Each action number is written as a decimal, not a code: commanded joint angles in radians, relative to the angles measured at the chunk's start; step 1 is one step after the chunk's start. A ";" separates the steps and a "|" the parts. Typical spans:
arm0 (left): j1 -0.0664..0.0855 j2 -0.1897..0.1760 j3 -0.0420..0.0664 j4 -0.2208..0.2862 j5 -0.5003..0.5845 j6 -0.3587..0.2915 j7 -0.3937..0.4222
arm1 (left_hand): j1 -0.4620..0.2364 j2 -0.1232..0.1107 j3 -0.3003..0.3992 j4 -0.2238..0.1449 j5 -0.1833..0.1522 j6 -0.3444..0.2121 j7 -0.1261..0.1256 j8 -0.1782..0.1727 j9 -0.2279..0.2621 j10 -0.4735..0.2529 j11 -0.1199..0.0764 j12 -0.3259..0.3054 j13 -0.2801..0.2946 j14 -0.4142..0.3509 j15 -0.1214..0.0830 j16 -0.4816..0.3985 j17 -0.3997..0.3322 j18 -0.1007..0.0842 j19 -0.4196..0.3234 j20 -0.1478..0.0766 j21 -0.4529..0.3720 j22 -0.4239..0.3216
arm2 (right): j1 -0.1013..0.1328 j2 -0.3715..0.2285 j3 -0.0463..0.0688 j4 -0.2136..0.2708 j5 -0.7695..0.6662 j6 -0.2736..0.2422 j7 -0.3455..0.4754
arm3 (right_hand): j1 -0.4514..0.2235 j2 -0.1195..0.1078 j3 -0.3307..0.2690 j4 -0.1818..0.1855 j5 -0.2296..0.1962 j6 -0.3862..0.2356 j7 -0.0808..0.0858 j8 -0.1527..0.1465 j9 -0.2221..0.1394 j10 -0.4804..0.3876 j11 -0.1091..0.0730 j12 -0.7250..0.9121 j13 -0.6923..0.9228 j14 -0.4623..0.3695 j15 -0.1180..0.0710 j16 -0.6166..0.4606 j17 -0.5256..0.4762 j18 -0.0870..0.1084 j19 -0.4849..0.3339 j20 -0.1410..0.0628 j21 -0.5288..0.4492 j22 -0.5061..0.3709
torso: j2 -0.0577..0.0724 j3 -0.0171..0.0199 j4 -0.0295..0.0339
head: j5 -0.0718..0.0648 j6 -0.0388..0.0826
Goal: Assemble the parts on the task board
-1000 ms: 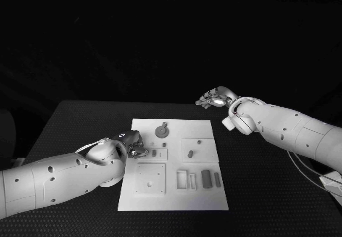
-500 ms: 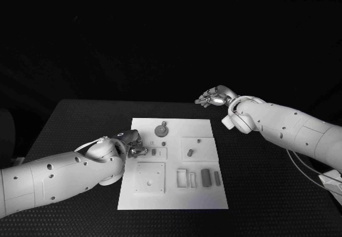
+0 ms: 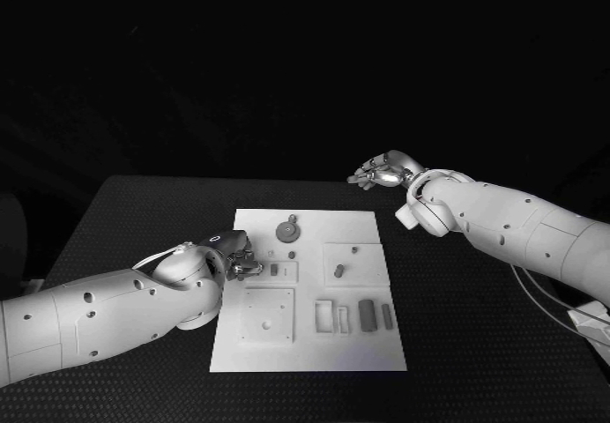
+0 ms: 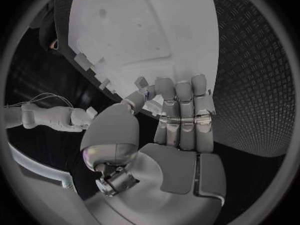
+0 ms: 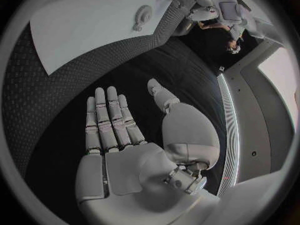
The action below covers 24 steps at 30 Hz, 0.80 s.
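Well, the board (image 3: 309,291) lies flat in the middle of the black table (image 3: 140,211), long side running away from the robot. On it sit the parts: a round disc with a small tab (image 3: 288,233) up toward 12 o'clock, a small slanted peg (image 3: 339,272) in the square recess just right of centre, a tiny piece (image 3: 291,256) near the middle, and toward 5 o'clock a row of upright bars (image 3: 368,318) standing side by side next to two pale slots (image 3: 325,318). A square plate with a hole (image 3: 268,317) takes the 7 o'clock corner.

At the board's 9 o'clock edge the left hand (image 3: 239,261) is down on the surface, fingers bunched over a small part (image 3: 272,272); from the head view I cannot tell whether it actually pinches anything. From the wrist, its fingers (image 4: 182,107) lie bent and together, tips at the board's edge (image 4: 206,60), thumb alongside, and a grasp is not plainly shown.

Off at 1 o'clock, well apart from the board, the right hand (image 3: 382,174) hangs above the table's far edge. Its wrist view shows the palm flat, fingers (image 5: 107,116) stretched out and thumb apart, nothing in it, with the board (image 5: 87,25) and disc (image 5: 143,16) far beyond its fingertips.
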 commanded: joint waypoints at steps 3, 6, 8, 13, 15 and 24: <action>-0.012 0.001 -0.010 0.002 -0.006 0.065 -0.019 | -0.010 0.014 -0.008 0.006 0.007 0.092 -0.082 0.007 0.001 -0.007 -0.017 0.013 0.006 0.006 -0.007 0.010 -0.002 0.016 -0.003 -0.001 0.011 0.026 | 0.000 0.000 0.000 0.000 0.001 0.011 0.006 | -0.008 -0.002 0.000 0.006 0.001 -0.008 0.024 0.006 -0.001 0.004 0.000 -0.003 -0.002 -0.006 0.002 -0.006 0.001 -0.015 -0.008 0.001 -0.003 0.002 | 0.000 -0.0001 -0.0002 | 0.000 -0.002; -0.012 0.001 -0.010 0.002 -0.006 0.064 -0.018 | -0.016 0.015 -0.010 0.008 0.006 0.096 -0.084 0.010 0.002 -0.006 -0.018 0.020 0.010 0.007 -0.007 0.017 -0.002 0.016 -0.003 -0.001 0.017 0.026 | 0.000 0.000 0.000 0.000 0.001 0.011 0.006 | -0.008 -0.002 0.000 0.007 0.001 -0.008 0.024 0.006 -0.001 0.004 0.000 -0.003 -0.002 -0.006 0.002 -0.006 0.001 -0.015 -0.008 0.001 -0.004 0.002 | 0.000 -0.0003 0.0000 | 0.000 -0.003; -0.012 0.002 -0.009 0.001 -0.006 0.064 -0.020 | -0.021 0.016 -0.011 0.011 0.005 0.098 -0.085 0.011 0.003 -0.005 -0.019 0.025 0.013 0.007 -0.007 0.021 -0.002 0.017 -0.003 -0.002 0.021 0.026 | 0.000 0.000 0.000 0.000 0.001 0.011 0.006 | -0.008 -0.002 0.000 0.007 0.001 -0.008 0.024 0.006 -0.002 0.004 0.000 -0.003 -0.002 -0.006 0.002 -0.007 0.001 -0.015 -0.008 0.001 -0.004 0.002 | 0.000 -0.0005 -0.0003 | 0.001 -0.003; -0.012 0.003 -0.009 -0.001 -0.006 0.066 -0.020 | -0.024 0.016 -0.011 0.013 0.003 0.099 -0.085 0.013 0.004 -0.006 -0.019 0.030 0.015 0.007 -0.007 0.026 -0.002 0.017 -0.003 -0.002 0.025 0.026 | 0.000 0.000 0.000 0.000 0.001 0.012 0.006 | -0.008 -0.002 0.000 0.007 0.001 -0.008 0.024 0.006 -0.002 0.004 0.000 -0.003 -0.003 -0.006 0.002 -0.007 0.001 -0.015 -0.008 0.001 -0.004 0.002 | 0.000 0.0000 -0.0001 | 0.001 -0.003; -0.012 0.004 -0.009 -0.003 -0.006 0.068 -0.020 | -0.025 0.016 -0.011 0.013 0.003 0.099 -0.086 0.013 0.004 -0.006 -0.020 0.031 0.016 0.007 -0.008 0.027 -0.002 0.017 -0.003 -0.002 0.026 0.026 | 0.000 0.000 0.000 0.000 0.001 0.012 0.006 | -0.008 -0.002 0.000 0.007 0.001 -0.008 0.024 0.006 -0.002 0.004 0.000 -0.003 -0.003 -0.006 0.002 -0.007 0.002 -0.015 -0.008 0.001 -0.004 0.002 | 0.000 0.0000 -0.0004 | 0.001 -0.003; -0.011 0.012 -0.008 -0.012 -0.006 0.080 -0.020 | -0.032 0.001 -0.012 0.020 -0.008 0.096 -0.085 0.012 0.005 -0.011 -0.019 0.035 0.017 0.001 -0.007 0.032 -0.006 0.018 -0.008 -0.002 0.032 0.025 | 0.000 -0.001 0.000 0.001 0.001 0.013 0.005 | -0.008 -0.002 0.000 0.007 0.001 -0.008 0.024 0.006 -0.002 0.004 0.000 -0.002 -0.004 -0.007 0.002 -0.007 0.002 -0.015 -0.008 0.001 -0.004 0.003 | 0.000 -0.0002 -0.0001 | 0.000 -0.003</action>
